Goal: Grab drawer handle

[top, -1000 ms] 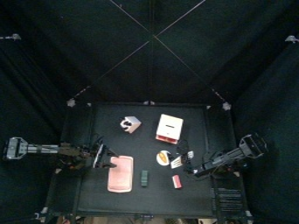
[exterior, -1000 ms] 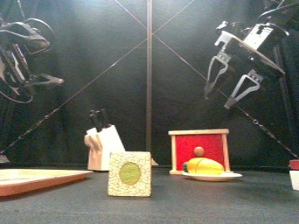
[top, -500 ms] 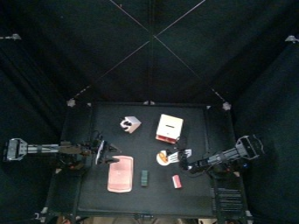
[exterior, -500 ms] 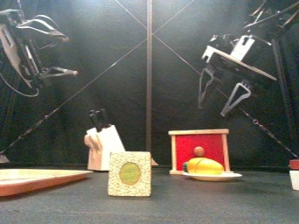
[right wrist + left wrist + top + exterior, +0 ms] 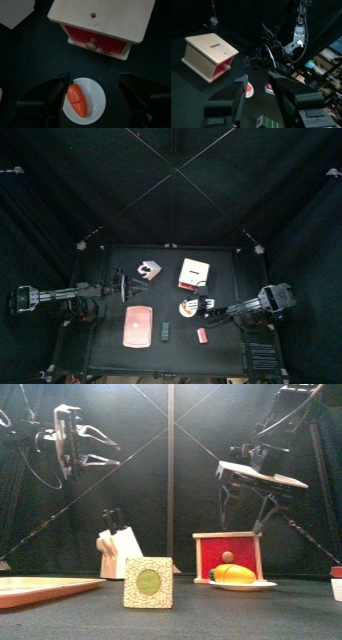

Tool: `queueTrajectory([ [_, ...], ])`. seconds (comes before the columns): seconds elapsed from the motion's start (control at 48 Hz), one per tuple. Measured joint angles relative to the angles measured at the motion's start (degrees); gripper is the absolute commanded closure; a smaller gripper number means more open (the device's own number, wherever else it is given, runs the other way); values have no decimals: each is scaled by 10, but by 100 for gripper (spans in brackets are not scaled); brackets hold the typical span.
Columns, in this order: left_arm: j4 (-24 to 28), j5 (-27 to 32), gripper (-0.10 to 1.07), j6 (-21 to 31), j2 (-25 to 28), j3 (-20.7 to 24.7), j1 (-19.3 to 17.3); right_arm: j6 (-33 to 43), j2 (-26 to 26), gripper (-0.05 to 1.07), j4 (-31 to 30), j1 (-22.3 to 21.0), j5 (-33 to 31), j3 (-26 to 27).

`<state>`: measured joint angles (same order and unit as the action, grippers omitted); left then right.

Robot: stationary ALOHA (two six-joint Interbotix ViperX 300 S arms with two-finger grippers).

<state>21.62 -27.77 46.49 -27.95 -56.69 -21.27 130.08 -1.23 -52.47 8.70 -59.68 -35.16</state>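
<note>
The drawer (image 5: 197,273) is a cream-tan box at the table's middle back. Its red front with a small knob handle (image 5: 91,45) faces the table's front, and it stands shut (image 5: 229,554). My right gripper (image 5: 211,308) hangs open above and in front of the drawer (image 5: 103,17), over the plate, clear of the handle; in the front view it (image 5: 249,519) is above the drawer. My left gripper (image 5: 123,283) is open, raised at the left (image 5: 110,446), and its wrist view shows the drawer (image 5: 220,67) well beyond its jaws.
A white plate with a carrot (image 5: 83,100) lies just in front of the drawer (image 5: 235,574). A white block with dark handles (image 5: 144,272) stands left of the drawer. A pink-red oblong (image 5: 136,326), a green block (image 5: 148,582) and a small red item (image 5: 203,335) lie near the front.
My right gripper has come down and turned toward the drawer's front. My left gripper has risen, moved toward the back of the table and turned level.
</note>
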Motion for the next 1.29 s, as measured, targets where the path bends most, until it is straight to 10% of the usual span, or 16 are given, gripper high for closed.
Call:
queueTrajectory([
  [0.604, -4, -21, 27, -46, 374, 249, -42, 20, -44, 6, 4, -60, 1, 23],
  [1.292, 36, 38, 27, -62, 386, 285, -39, 19, -78, 6, 10, -77, 4, 40],
])
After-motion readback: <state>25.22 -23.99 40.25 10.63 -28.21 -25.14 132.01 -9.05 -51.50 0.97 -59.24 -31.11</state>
